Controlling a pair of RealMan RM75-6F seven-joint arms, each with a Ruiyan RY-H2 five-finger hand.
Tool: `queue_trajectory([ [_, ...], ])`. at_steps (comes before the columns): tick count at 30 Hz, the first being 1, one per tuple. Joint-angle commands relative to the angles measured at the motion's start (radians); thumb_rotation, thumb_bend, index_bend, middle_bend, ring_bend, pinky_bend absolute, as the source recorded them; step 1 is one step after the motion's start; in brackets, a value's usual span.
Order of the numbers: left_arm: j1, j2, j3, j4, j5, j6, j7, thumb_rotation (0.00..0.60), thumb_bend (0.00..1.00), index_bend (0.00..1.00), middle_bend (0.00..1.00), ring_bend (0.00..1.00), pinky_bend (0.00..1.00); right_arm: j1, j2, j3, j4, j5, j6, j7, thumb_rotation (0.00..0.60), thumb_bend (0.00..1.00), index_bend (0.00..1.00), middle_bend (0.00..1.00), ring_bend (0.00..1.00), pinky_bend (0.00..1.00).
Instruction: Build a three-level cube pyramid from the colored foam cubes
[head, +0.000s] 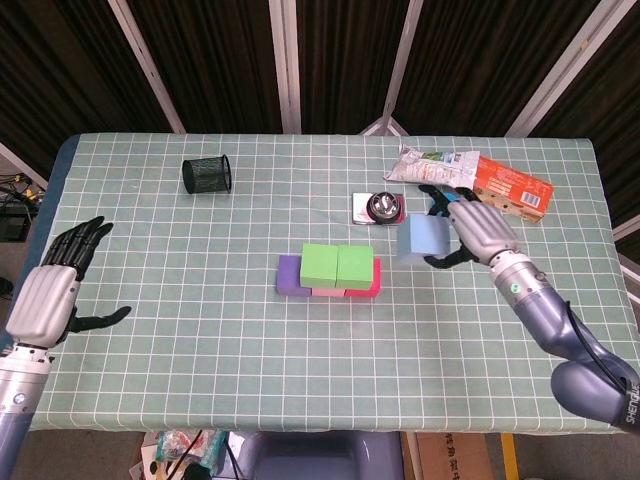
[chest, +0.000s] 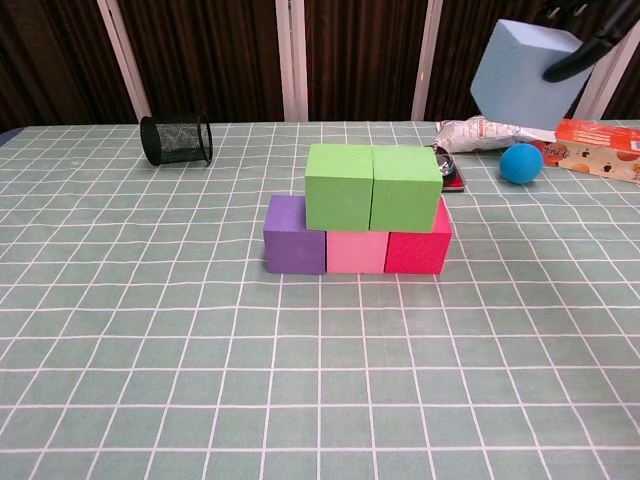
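Observation:
Mid-table stands a row of a purple cube (chest: 294, 234), a pink cube (chest: 356, 251) and a red cube (chest: 420, 249). Two green cubes (chest: 372, 186) lie side by side on top of that row (head: 338, 266). My right hand (head: 478, 231) holds a light blue cube (head: 424, 238) in the air, up and to the right of the stack (chest: 527, 75). Only its dark fingers (chest: 585, 55) show in the chest view. My left hand (head: 55, 287) hovers open at the table's left edge, with nothing in it.
A black mesh cup (head: 206, 174) lies on its side at the back left. Behind the stack are a small metal object on a tray (head: 380, 208), a blue ball (chest: 521, 163), a snack bag (head: 434, 166) and an orange box (head: 512, 187).

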Motion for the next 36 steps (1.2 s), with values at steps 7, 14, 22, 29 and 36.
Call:
queue_trajectory([
  [7,0.002,0.009,-0.002,0.003,-0.007,-0.004,-0.018,0.600,0.12,0.00,0.00,0.00,0.00,0.120,-0.098,-0.017,-0.015,0.116,0.051,-0.032,0.600,0.26,0.03,0.47,0.35,0.00],
  [14,0.003,0.013,-0.003,0.004,-0.008,-0.007,-0.028,0.600,0.12,0.00,0.00,0.00,0.00,0.188,-0.181,-0.048,-0.037,0.199,0.168,-0.105,0.600,0.26,0.03,0.47,0.34,0.00],
  [22,0.004,0.018,-0.002,0.006,-0.007,-0.012,-0.044,0.600,0.12,0.00,0.00,0.00,0.00,0.242,-0.242,-0.083,-0.051,0.258,0.261,-0.200,0.600,0.26,0.03,0.47,0.34,0.00],
  [29,0.006,0.025,-0.003,0.000,-0.003,-0.014,-0.057,0.600,0.12,0.00,0.00,0.00,0.00,0.283,-0.273,-0.101,-0.072,0.321,0.342,-0.287,0.600,0.26,0.03,0.47,0.35,0.00],
  [36,0.008,0.032,-0.002,-0.004,0.005,-0.015,-0.067,0.600,0.12,0.00,0.00,0.00,0.00,0.335,-0.280,-0.104,-0.095,0.378,0.410,-0.394,0.600,0.26,0.03,0.47,0.35,0.00],
])
